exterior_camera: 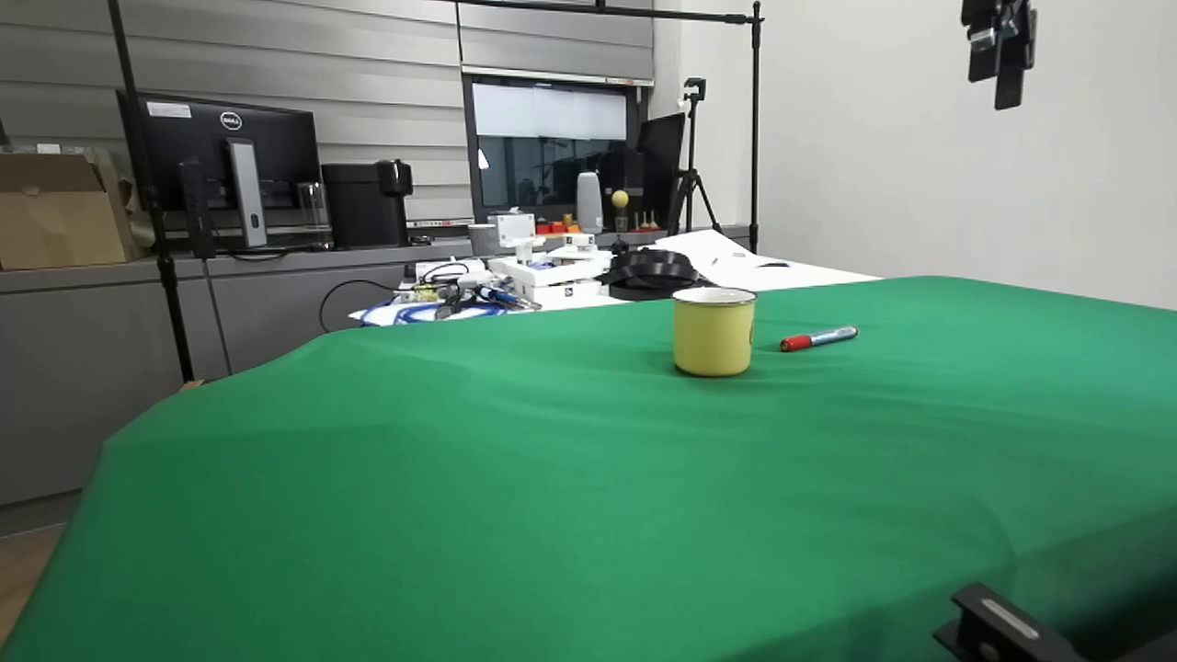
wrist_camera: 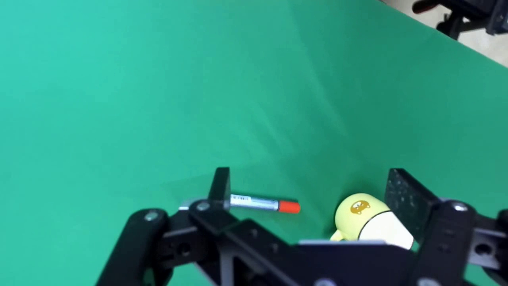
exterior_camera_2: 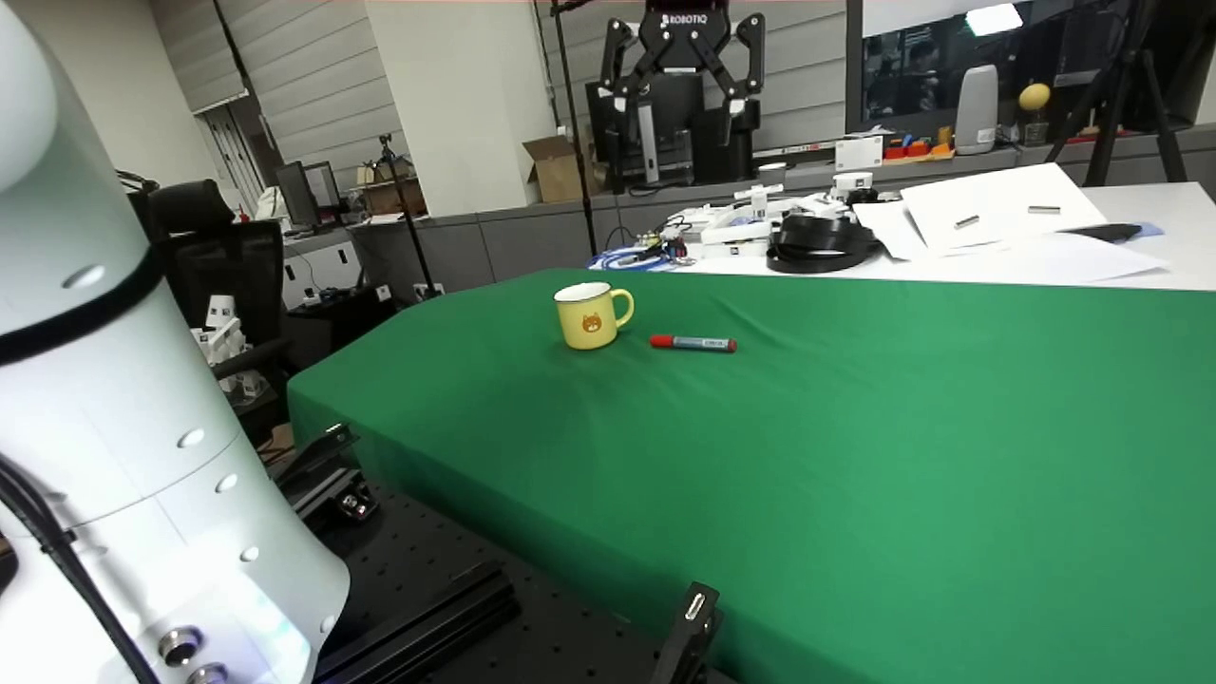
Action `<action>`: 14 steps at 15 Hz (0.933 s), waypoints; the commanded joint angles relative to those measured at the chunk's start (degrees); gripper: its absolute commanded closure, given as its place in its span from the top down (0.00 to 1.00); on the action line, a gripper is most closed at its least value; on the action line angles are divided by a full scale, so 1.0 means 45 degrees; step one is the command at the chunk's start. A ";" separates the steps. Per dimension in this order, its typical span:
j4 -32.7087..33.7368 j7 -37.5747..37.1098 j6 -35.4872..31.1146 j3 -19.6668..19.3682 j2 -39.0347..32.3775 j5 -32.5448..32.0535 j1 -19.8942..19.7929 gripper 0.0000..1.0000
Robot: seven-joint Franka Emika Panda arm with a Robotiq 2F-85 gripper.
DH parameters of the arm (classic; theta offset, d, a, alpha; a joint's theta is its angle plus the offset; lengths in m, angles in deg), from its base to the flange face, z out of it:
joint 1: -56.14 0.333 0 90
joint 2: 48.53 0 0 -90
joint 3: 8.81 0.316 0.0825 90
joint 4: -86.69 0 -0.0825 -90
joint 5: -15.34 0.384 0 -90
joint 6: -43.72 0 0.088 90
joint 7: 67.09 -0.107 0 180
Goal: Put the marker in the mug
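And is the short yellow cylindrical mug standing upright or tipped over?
Upright. In both exterior views, the short yellow cylindrical mug stands base-down on the green cloth, open end up.

The table (exterior_camera_2: 902, 427) is covered by a green cloth (exterior_camera: 515, 496) that drapes over the edge in both exterior views, with soft creases running through the fabric near the 2 things resting on it. A pale yellow mug (exterior_camera_2: 586, 318) stands upright, white inside, with a small animal face printed on its side. Near it but not touching, a marker (exterior_camera_2: 693, 343) lies flat, its red cap end toward the mug, whose handle is on the side facing the marker.
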 commanded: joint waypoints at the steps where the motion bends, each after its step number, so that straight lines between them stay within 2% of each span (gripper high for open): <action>1: 0.1997 0.1595 0.0181 0.0614 -0.2083 -0.0900 -0.0202 1.00; 9: 0.4947 0.4729 -0.0129 0.2208 -0.5214 -0.3023 -0.0207 1.00; 14: 0.5308 0.7514 0.0112 0.2826 -0.5616 -0.3895 -0.0155 1.00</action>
